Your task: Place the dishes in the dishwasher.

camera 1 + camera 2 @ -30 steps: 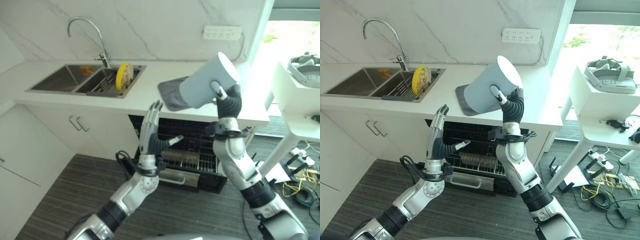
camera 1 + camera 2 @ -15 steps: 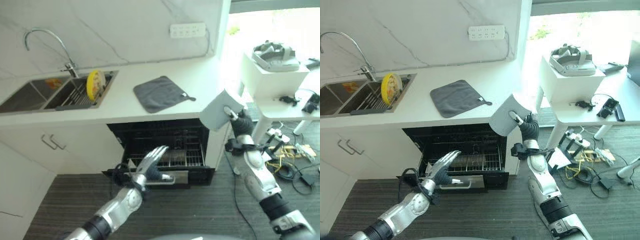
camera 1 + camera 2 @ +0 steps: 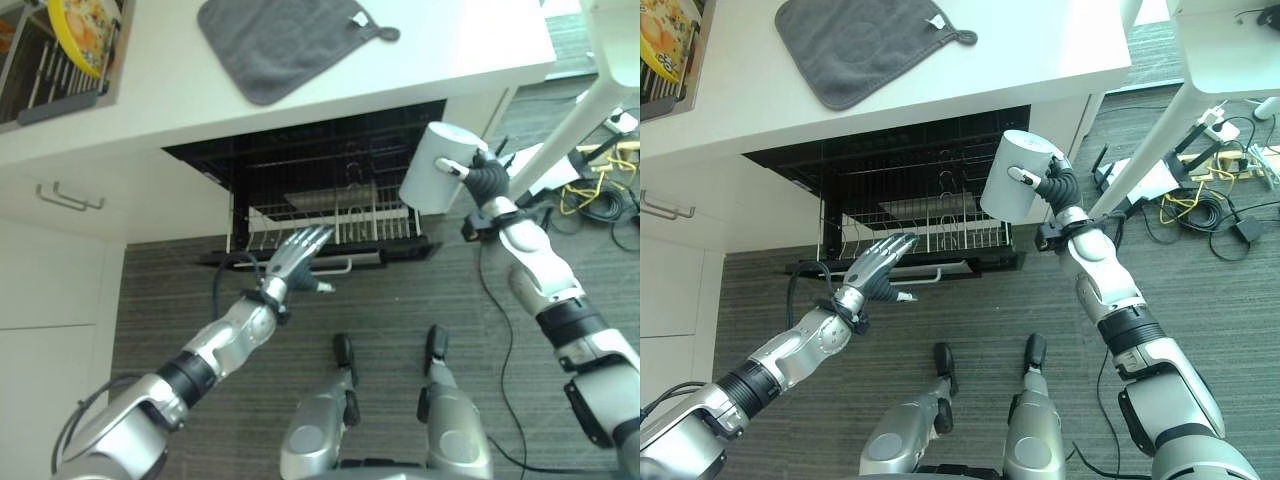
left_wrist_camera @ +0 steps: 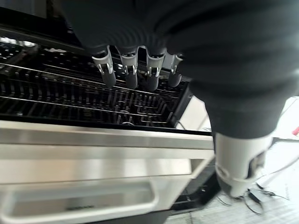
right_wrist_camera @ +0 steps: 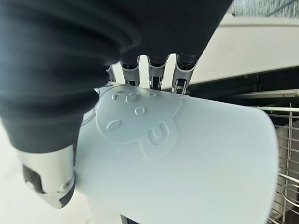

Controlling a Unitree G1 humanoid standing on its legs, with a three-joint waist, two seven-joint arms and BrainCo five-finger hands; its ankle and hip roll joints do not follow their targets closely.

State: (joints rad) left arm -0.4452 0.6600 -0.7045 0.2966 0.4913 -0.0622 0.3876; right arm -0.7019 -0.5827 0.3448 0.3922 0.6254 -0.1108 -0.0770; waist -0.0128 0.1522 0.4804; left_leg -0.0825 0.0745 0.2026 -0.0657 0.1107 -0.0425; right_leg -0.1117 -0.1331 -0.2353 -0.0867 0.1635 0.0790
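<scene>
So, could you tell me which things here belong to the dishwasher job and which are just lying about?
Job: cup held in the right hand; dishwasher rack; yellow plate in the sink rack; left hand, open by the rack.

Lying about: grey cloth on the counter; cables on the floor.

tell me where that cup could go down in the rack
The wire dishwasher rack looks bare across its middle and right, below the pale blue-grey cup in the right hand. Its front left edge is crowded by the open left hand.
</scene>
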